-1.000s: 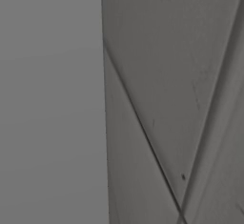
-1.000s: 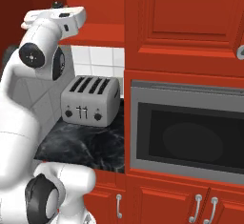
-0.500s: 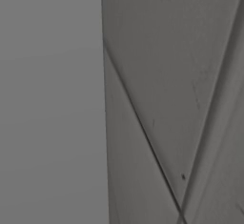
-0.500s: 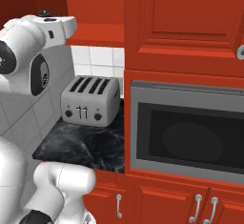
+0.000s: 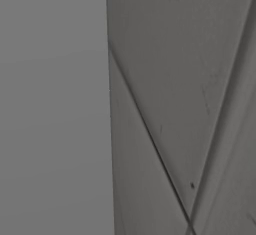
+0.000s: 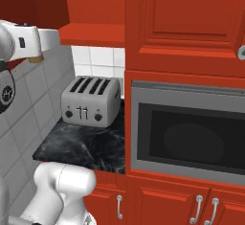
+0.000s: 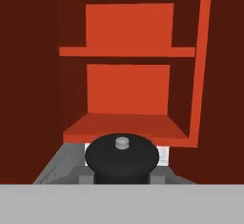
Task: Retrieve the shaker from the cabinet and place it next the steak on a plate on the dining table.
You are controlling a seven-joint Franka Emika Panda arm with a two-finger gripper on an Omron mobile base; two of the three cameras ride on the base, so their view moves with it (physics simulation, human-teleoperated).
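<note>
In the hand view the shaker's dark round cap (image 7: 122,155) with a small grey knob sits right at the bottom, held between the fingers of my gripper (image 7: 122,176). Beyond it the open red cabinet (image 7: 128,89) shows its shelves. In the right base view my white hand (image 6: 29,41) is at the far left, in front of the cabinet's underside, with a bit of the brownish-tan shaker (image 6: 37,56) sticking out below it. The steak, the plate and the dining table are out of view.
A grey four-slot toaster (image 6: 91,100) stands on the black marbled wall counter (image 6: 81,147). A built-in microwave (image 6: 189,128) sits to the right in red cabinetry (image 6: 186,23). White tiled wall (image 6: 28,109) runs along the left. Flat grey panels (image 5: 175,104) stand close before the left base camera.
My hand has swung left and slightly down in the right base view, away from the cabinet, with the shaker still in it. The arm's upper joints have dropped toward the left edge.
</note>
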